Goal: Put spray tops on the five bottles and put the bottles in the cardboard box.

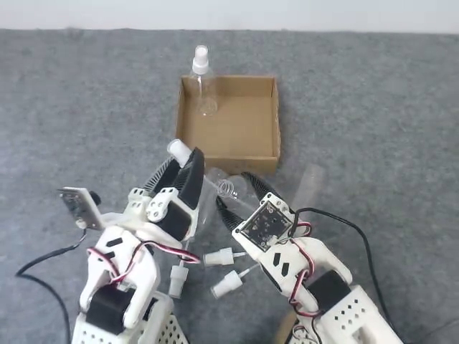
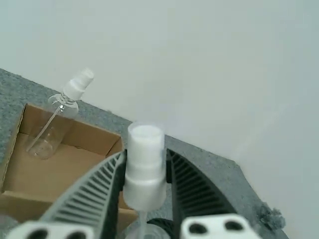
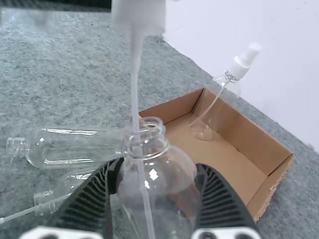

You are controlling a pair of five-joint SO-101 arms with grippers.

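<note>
Cardboard box [image 1: 244, 129] sits upper middle in our high view, a capped bottle [image 1: 206, 89] leaning in its upper-left corner. Below it, we see the right gripper [image 3: 155, 172] clamping an open bottle [image 3: 159, 199]. The left gripper [image 2: 144, 157] pinches a spray top [image 2: 145, 144], its tube [image 3: 135, 89] in that neck.

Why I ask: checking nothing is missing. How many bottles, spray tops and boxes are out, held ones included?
Clear plastic bottles: 5
White spray tops: 5
Brown cardboard box: 1
Total: 11
</note>
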